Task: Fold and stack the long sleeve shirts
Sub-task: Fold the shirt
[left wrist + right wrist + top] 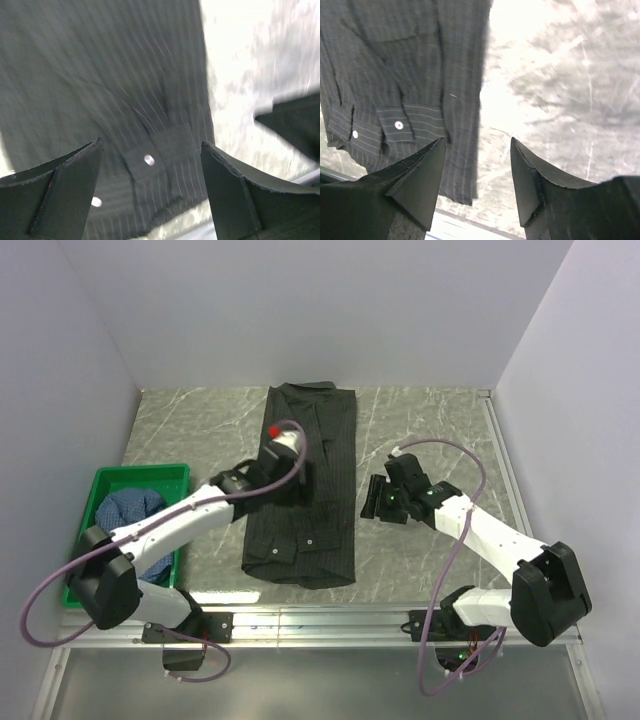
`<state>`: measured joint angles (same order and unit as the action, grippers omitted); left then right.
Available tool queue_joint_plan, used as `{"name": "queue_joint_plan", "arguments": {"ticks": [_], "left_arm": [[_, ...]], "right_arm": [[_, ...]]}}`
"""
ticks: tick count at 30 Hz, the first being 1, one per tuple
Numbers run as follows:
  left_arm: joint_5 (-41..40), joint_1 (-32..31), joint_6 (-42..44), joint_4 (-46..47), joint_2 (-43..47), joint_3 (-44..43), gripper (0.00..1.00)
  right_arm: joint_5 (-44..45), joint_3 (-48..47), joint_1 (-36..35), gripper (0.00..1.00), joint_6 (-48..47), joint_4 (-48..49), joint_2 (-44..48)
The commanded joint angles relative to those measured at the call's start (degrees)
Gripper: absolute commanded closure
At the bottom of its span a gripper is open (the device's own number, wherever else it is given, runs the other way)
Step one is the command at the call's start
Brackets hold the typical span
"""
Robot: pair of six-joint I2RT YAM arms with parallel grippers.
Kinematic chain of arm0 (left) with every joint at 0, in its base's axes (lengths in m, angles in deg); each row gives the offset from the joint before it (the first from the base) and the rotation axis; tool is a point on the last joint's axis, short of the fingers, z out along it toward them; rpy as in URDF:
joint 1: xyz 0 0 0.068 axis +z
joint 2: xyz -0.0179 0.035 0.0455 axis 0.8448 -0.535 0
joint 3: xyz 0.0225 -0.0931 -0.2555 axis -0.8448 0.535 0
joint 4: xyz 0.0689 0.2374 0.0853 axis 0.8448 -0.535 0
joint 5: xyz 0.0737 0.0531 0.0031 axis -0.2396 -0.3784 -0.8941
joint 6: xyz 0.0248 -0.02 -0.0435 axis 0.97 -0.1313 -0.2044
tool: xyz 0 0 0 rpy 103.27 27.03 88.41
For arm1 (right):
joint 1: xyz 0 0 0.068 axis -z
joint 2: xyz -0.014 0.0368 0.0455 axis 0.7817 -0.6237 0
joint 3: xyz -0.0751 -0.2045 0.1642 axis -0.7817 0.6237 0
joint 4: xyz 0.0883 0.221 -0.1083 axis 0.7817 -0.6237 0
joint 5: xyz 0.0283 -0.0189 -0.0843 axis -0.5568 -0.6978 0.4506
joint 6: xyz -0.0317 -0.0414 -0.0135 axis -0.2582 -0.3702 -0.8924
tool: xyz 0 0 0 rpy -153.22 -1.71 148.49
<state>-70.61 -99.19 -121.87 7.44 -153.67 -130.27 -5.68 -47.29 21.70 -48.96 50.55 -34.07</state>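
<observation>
Black shirt (322,532) lies flat at the centre of the table (430,420), folded into a long narrow panel, collar (305,389) at the far end and hem towards the arm bases. Two cuffs (395,124) with white buttons lie on top of it near the close end, side by side. Blue shirt (128,508) sits bunched in the green crate (140,472) at the left edge of the table, well apart from the black one. Left gripper (150,144) is over the left half of the black shirt, about mid-length, fingers spread wide with nothing between them, so released. The wrist view is blurred, but the fingertips are well clear of the cloth. Right gripper (477,142) is over bare table just beside the shirt's right edge, jaws apart and empty, also released. One finger (420,185) points at the cloth edge, the other at the marbled surface. Neither claw grasps any cloth.
</observation>
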Motion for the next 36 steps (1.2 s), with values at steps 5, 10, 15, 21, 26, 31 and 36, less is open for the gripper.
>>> {"name": "queue_joint_plan", "arguments": {"ticks": [5,10,15,21,26,31,36], "left_arm": [[-6.28,-10.04,-0.96,1.44,-11.34,-5.64,0.20],[-7.26,-14.26,-2.90,-0.41,-20.76,-11.96,0.30],[-9.19,-16.91,-3.78,-2.69,-29.64,-15.66,0.36],[-12.09,-18.14,-5.53,-5.42,-30.80,-16.73,0.38],[-14.73,-17.88,-8.35,-6.73,-23.43,-13.39,0.29],[-12.45,-16.39,-11.24,-7.44,-15.95,-8.92,0.23],[-9.29,-10.94,-13.44,-8.40,-6.99,-2.32,0.22]], "right_arm": [[-2.85,3.50,3.78,0.37,3.31,4.64,5.11],[-1.70,5.08,5.10,0.37,2.78,3.85,8.54],[-2.05,7.19,6.77,0.37,2.43,4.20,10.56],[-4.33,8.33,8.00,0.37,1.64,5.16,10.75],[-10.83,10.00,7.66,0.37,2.43,9.02,9.17],[-13.57,13.25,3.80,0.38,5.77,14.29,6.53],[-12.51,12.90,-1.92,0.40,8.84,16.76,1.01]]}}
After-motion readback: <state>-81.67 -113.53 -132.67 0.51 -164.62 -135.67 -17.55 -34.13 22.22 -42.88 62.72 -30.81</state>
